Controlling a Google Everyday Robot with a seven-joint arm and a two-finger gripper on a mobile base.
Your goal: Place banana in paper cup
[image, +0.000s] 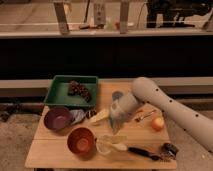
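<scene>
The banana (99,116) is a pale yellow piece lying on the wooden table (50,155), just left of my gripper (114,124). The gripper points down at the table's middle, on a grey arm (170,107) that reaches in from the right. A pale, cup-like container, probably the paper cup (105,146), stands near the front edge, below the gripper and right of an orange bowl (81,140). I cannot tell whether the gripper touches the banana.
A green tray (57,90) with a dark bunch (80,91) sits at the back left. A purple bowl (57,119) and a crumpled silver wrapper (77,116) lie at the left. An orange fruit (158,123), a black-handled utensil (142,152) and a dark object (170,148) lie at the right.
</scene>
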